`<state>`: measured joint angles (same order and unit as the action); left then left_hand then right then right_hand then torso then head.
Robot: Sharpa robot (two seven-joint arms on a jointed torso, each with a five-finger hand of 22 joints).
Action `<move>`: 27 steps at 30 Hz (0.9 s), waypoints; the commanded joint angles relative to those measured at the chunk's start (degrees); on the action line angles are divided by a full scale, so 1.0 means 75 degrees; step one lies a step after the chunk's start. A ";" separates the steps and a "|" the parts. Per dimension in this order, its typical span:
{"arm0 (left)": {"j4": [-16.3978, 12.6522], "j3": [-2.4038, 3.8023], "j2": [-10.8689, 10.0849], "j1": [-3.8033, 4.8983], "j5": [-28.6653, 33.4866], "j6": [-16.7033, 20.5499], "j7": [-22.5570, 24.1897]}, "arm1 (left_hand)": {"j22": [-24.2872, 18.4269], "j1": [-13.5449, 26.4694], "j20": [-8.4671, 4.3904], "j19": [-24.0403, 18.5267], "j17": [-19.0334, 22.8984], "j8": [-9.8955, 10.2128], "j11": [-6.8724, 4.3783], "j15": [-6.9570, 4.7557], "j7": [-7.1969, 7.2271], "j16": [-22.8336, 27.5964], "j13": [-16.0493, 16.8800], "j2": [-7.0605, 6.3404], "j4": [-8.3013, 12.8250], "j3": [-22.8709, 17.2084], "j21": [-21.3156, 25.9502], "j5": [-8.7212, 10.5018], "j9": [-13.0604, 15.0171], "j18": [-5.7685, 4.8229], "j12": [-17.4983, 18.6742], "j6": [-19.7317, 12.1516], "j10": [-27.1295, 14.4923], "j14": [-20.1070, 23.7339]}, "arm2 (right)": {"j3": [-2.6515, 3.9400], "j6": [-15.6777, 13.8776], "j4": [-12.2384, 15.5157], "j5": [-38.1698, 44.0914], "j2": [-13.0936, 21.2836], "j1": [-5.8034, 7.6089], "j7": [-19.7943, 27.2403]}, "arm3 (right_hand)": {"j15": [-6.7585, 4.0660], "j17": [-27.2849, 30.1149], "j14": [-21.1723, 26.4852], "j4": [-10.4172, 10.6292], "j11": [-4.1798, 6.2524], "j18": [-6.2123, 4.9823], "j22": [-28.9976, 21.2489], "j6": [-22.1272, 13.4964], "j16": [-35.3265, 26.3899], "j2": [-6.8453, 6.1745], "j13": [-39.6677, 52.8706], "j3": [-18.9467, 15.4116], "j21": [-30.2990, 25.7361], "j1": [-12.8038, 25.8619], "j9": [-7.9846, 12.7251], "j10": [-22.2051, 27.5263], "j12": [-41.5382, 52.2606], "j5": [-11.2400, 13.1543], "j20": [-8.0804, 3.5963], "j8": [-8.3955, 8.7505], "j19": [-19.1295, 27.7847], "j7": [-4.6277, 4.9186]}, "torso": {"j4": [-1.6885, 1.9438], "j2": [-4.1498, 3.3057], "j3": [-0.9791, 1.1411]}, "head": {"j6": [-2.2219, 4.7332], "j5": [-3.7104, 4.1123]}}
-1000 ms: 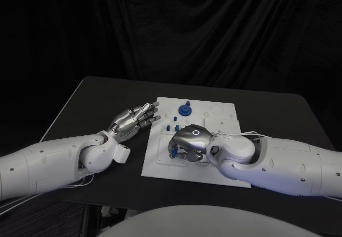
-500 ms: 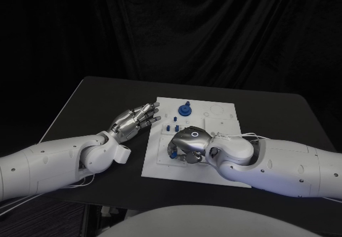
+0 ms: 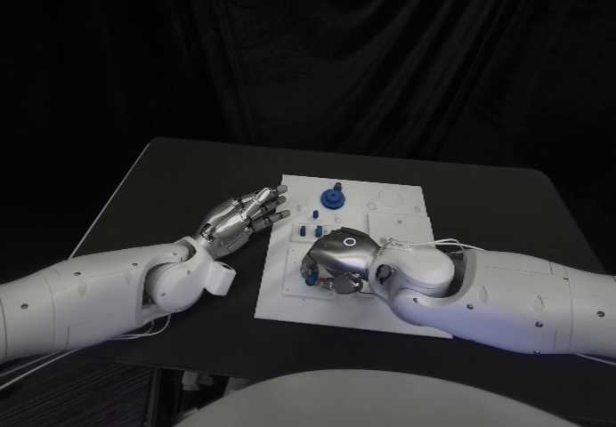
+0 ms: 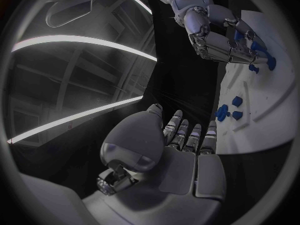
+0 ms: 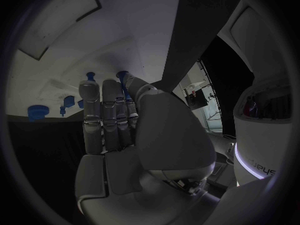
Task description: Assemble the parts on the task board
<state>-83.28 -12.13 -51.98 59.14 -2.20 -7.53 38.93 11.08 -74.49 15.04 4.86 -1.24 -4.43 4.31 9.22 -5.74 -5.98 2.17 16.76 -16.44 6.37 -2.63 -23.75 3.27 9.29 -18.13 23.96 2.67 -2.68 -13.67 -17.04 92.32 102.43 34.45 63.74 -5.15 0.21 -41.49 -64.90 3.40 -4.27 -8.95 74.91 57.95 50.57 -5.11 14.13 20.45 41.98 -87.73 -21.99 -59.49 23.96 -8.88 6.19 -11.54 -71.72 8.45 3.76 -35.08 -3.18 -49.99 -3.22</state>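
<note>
Task board (image 3: 385,307) lying white at the middle of the black table (image 3: 154,178), small blue parts (image 3: 334,197) standing along its far portion; right hand (image 3: 340,258) curled over the board's near-left area, fingertips at a blue peg (image 5: 122,76), though whether it grips the peg cannot be told; left hand (image 3: 241,216) held in the air just beside the board, fingers extended, holding nothing.
</note>
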 commanded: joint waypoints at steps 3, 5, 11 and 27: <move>-0.0009 0.0007 0.0019 -0.0018 0.0032 -0.0108 0.0182 | -0.0009 -0.0081 0.0029 -0.0004 -0.0005 -0.0019 0.0032 0.0049 -0.0023 -0.0033 0.0000 0.0008 -0.0018 -0.0046 -0.0040 -0.0028 0.0004 0.0077 0.0022 -0.0016 -0.0019 0.0024 | -0.0012 0.0238 -0.0063 0.0000 -0.0028 -0.0067 -0.0061 | 0.0363 0.0127 0.0236 0.0288 -0.0449 0.0072 0.0415 -0.1654 -0.0178 -0.0179 -0.0249 -0.0035 -0.0541 0.0399 0.0453 0.1324 -0.0715 -0.0087 0.0228 0.0974 0.0313 0.0025 | 0.0008 0.0001 -0.0004 | -0.0002 0.0006; -0.0009 0.0007 0.0019 -0.0019 0.0032 -0.0107 0.0180 | -0.0009 -0.0081 0.0029 -0.0004 -0.0005 -0.0019 0.0032 0.0049 -0.0023 -0.0033 0.0000 0.0008 -0.0018 -0.0046 -0.0040 -0.0028 0.0004 0.0077 0.0022 -0.0016 -0.0019 0.0024 | -0.0012 0.0188 -0.0080 0.0000 -0.0032 -0.0075 -0.0028 | 0.0463 0.0111 0.0310 0.0314 -0.0569 0.0046 0.0370 -0.2427 -0.0165 -0.0216 -0.0321 -0.0172 -0.0747 0.0459 0.0713 0.1812 -0.0927 0.0014 0.0343 0.1066 0.0410 -0.0195 | 0.0004 0.0001 -0.0005 | -0.0002 0.0002; -0.0003 0.0007 0.0016 -0.0023 0.0032 -0.0098 0.0175 | -0.0012 -0.0083 0.0029 -0.0005 -0.0005 -0.0019 0.0032 0.0051 -0.0023 -0.0031 0.0000 0.0008 -0.0018 -0.0053 -0.0040 -0.0032 0.0004 0.0076 0.0025 -0.0019 -0.0021 0.0026 | -0.0011 -0.0290 -0.0074 0.0000 0.0035 -0.0087 0.0150 | 0.0540 0.0086 0.0386 0.0429 -0.0650 -0.0021 0.0337 -0.3746 -0.0104 -0.0172 -0.0324 -0.0555 -0.0943 0.0547 0.1364 0.2396 -0.0972 0.0295 0.0481 0.1112 0.0455 -0.0343 | 0.0006 0.0002 -0.0007 | -0.0002 0.0013; -0.0048 0.0007 -0.0043 -0.0026 0.0034 0.0051 0.0288 | 0.0008 -0.0087 0.0030 0.0005 -0.0009 -0.0027 0.0035 0.0051 -0.0025 -0.0051 0.0004 0.0004 -0.0020 -0.0066 -0.0045 -0.0037 0.0009 0.0075 -0.0006 0.0013 -0.0019 0.0020 | 0.0024 -0.1607 0.1453 -0.1255 0.1920 0.0767 0.0506 | 0.0271 -0.0080 0.0103 0.0320 -0.0340 0.0066 0.0548 -0.1734 0.0158 0.0038 0.0170 -0.0315 -0.0176 0.0034 0.1098 0.1373 0.0305 -0.0391 0.0272 0.0421 0.0017 0.0018 | -0.0012 0.0026 -0.0002 | -0.0002 0.0013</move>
<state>-83.42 -12.13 -52.27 59.04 -2.19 -7.48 38.94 11.12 -74.49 15.05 4.86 -1.25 -4.43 4.32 9.22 -5.78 -6.06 2.17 16.76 -16.60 6.21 -2.63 -23.75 3.27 9.29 -18.18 24.00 2.67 -2.68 -13.54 -25.28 102.03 98.24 47.86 68.79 -2.24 2.17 -41.99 -63.96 5.82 -6.72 -8.95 74.95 45.03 51.57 -4.88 15.51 17.87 40.41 -86.85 -13.81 -49.42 26.40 -11.68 8.08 -8.47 -71.29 8.55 3.66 -34.90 -3.19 -49.99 -3.32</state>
